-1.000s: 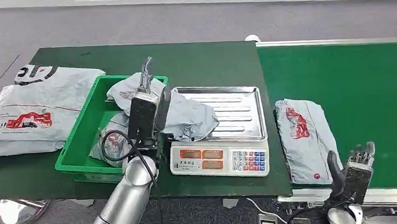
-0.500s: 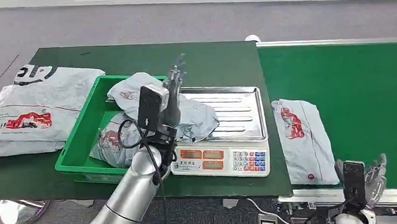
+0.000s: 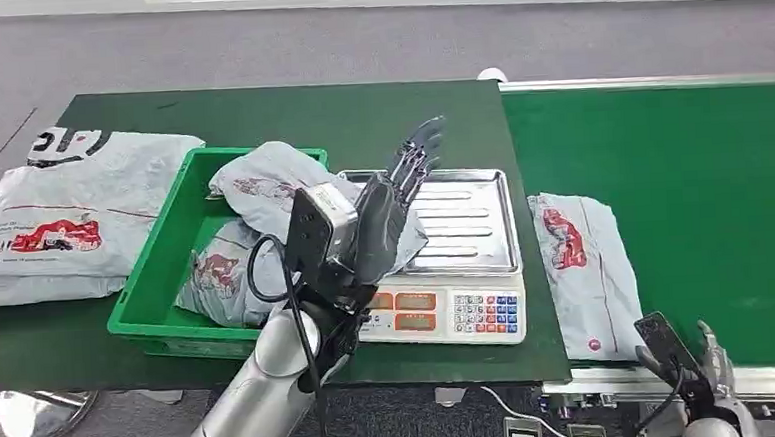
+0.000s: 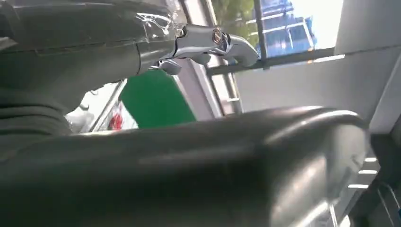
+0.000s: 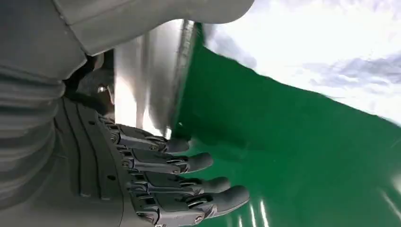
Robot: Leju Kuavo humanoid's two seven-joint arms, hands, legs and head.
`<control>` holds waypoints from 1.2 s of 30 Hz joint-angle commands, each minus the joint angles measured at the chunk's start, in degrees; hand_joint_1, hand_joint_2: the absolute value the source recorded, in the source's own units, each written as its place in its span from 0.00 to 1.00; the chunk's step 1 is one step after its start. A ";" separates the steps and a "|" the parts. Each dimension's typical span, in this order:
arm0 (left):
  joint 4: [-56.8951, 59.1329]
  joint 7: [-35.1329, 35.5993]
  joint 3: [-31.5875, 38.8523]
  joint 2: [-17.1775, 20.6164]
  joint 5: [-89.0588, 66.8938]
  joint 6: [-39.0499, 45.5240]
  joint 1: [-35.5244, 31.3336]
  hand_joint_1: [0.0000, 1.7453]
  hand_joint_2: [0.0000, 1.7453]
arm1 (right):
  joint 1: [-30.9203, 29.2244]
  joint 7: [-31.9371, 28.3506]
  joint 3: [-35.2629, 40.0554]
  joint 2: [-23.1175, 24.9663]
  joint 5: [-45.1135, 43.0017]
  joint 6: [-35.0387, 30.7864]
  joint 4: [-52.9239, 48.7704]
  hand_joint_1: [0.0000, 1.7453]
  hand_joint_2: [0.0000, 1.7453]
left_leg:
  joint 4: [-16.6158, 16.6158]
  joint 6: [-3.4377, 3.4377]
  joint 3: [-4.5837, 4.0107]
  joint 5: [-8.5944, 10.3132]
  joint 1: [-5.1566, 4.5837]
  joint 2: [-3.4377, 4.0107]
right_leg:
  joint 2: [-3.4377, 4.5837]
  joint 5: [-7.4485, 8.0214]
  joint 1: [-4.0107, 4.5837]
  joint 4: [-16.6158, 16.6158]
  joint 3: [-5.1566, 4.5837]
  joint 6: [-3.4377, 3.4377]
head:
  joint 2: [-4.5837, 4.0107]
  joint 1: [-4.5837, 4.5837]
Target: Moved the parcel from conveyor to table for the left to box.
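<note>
Left hand (image 3: 388,200) hung over the near left corner of the scale's steel pan (image 3: 484,228), fingers spread and stretched toward the far right, holding nothing. Far left on the dark green table (image 3: 398,113) lay a stack of grey mailer bags (image 3: 58,211). Right of them stood the green box (image 3: 170,260), with grey parcels heaped in it; the topmost of these (image 3: 281,179) spilled over the box's right rim onto the pan, and the hand was just above that overhang. The scale's keypad and display (image 3: 439,316) faced the near edge. Further right, past the table's edge, the parcel (image 3: 586,268) lay flat on the green conveyor (image 3: 701,162), close to its left side and well apart from the left hand but close beside the right. Right hand (image 5: 161,184) sat low at the near right, beside the conveyor's near edge; in the right wrist view its fingers were straight and apart, grasping nothing.

Judging from this, the boxing by the left arm looked finished or nearly so, and the step in hand was fetching the parcel from the belt. The next move would call for the right hand to reach up and left across the belt's near edge, close on the flat bag, probably at its near end where the soft film can bunch, and carry it left onto the table or pan within the left arm's reach.
</note>
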 commanded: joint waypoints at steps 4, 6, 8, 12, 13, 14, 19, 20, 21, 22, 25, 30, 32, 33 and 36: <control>45.44 -11.18 14.61 1.58 -1.07 24.98 -15.77 0.00 0.00 | -22.87 -10.16 21.16 -4.35 4.37 -3.97 23.42 0.00 1.00 | -0.08 -0.02 0.31 0.02 0.05 0.55 | 0.55 0.23 0.06 -0.12 0.16 -0.03 | 0.00 0.02; 51.32 -13.12 18.24 2.13 1.87 22.79 -16.88 0.00 0.00 | -25.48 -10.88 23.88 -4.36 3.45 -6.40 23.33 0.00 1.00 | -0.11 -0.04 0.33 0.03 0.01 0.90 | 0.89 0.37 0.02 -0.04 0.15 -0.08 | 0.00 0.02; 53.60 -13.32 18.74 1.91 1.66 24.08 -16.46 0.00 0.00 | -25.59 -11.71 25.49 -3.89 2.45 -7.00 22.06 0.00 1.00 | -0.15 -0.18 0.10 0.21 0.00 0.97 | 1.02 0.53 0.01 0.01 -0.05 -0.17 | 0.00 0.00; 53.58 -14.62 19.11 0.77 1.20 25.26 -16.30 0.00 1.00 | -27.59 -4.74 30.55 -2.87 3.38 -0.61 26.54 0.00 1.00 | -0.17 -0.18 0.32 0.47 0.19 0.58 | 0.59 0.51 0.20 -0.15 0.09 -0.24 | 0.00 0.00; 53.69 -13.10 19.29 0.90 1.39 24.61 -16.44 0.00 1.00 | -29.00 -1.48 32.39 -2.48 4.91 1.34 28.94 0.00 1.00 | -0.13 -0.19 0.28 0.47 0.20 0.46 | 0.47 0.48 0.21 -0.10 0.09 -0.22 | 0.00 0.00; 53.66 -13.08 19.30 0.97 1.39 24.55 -16.44 0.00 1.00 | -29.02 -1.38 32.45 -2.28 4.91 1.18 29.03 0.00 1.00 | -0.03 -0.21 0.21 0.44 0.25 0.52 | 0.55 0.46 0.25 0.00 0.01 -0.21 | 0.00 0.00; 52.63 -13.78 21.88 1.60 3.32 24.48 -15.15 0.00 1.00 | -31.29 10.22 39.88 -1.29 13.02 2.12 35.35 0.00 1.00 | -0.07 -0.22 0.17 0.41 0.23 0.50 | 0.60 0.47 0.23 -0.02 0.03 -0.23 | 0.00 0.00; 52.23 -14.82 22.70 1.69 3.76 25.42 -14.76 0.00 1.00 | -31.48 10.84 40.35 -0.97 13.40 2.53 35.90 0.00 1.00 | -0.08 -0.22 0.11 0.44 0.20 0.39 | 0.50 0.45 0.20 0.00 -0.01 -0.22 | 0.00 0.00; 52.08 -15.20 23.13 1.88 4.03 25.25 -14.53 0.00 1.00 | -31.56 11.03 40.64 -0.74 13.50 2.94 36.16 0.00 1.00 | -0.15 -0.23 0.21 0.43 0.24 0.44 | 0.55 0.48 0.24 -0.09 0.09 -0.25 | 0.00 0.00; 51.67 -16.11 23.80 2.16 4.40 25.40 -14.15 0.00 1.00 | -31.90 11.04 41.01 -0.56 13.45 4.22 36.70 0.00 1.00 | -0.10 -0.23 0.14 0.44 0.21 0.43 | 0.54 0.47 0.21 -0.02 0.00 -0.24 | 0.00 0.02; 51.01 -17.25 24.20 2.38 4.42 25.97 -13.73 0.00 1.00 | -32.50 10.87 42.00 -0.66 14.04 5.97 37.32 0.00 1.00 | -0.19 -0.25 0.20 0.45 0.23 0.41 | 0.52 0.50 0.24 -0.10 0.07 -0.28 | 0.00 0.00; 50.25 -17.54 25.24 2.77 4.66 26.06 -12.74 0.00 1.00 | -34.33 11.31 43.81 -0.04 15.02 8.84 38.58 0.00 1.00 | -0.13 -0.23 0.14 0.45 0.22 0.36 | 0.44 0.46 0.22 -0.05 0.01 -0.24 | 0.00 0.00; 49.89 -17.79 25.94 2.96 4.85 26.17 -12.32 0.00 1.00 | -35.19 10.78 44.53 0.41 15.18 9.48 38.84 0.13 1.00 | -0.17 -0.24 0.18 0.45 0.21 0.42 | 0.51 0.48 0.22 -0.08 0.03 -0.24 | 0.00 0.00; 49.88 -17.80 25.95 3.02 4.84 26.10 -12.27 0.00 1.00 | -35.31 10.81 44.57 0.48 15.19 9.56 38.87 1.00 1.00 | -0.14 -0.24 0.14 0.45 0.21 0.38 | 0.49 0.46 0.21 -0.04 -0.01 -0.23 | 0.00 0.00; 49.63 -17.90 26.28 3.21 4.83 26.01 -11.93 0.00 1.00 | -36.15 9.85 44.81 0.76 14.80 10.35 39.27 1.00 1.00 | -0.11 -0.23 0.11 0.45 0.19 0.36 | 0.48 0.45 0.19 0.01 -0.05 -0.23 | 0.00 0.00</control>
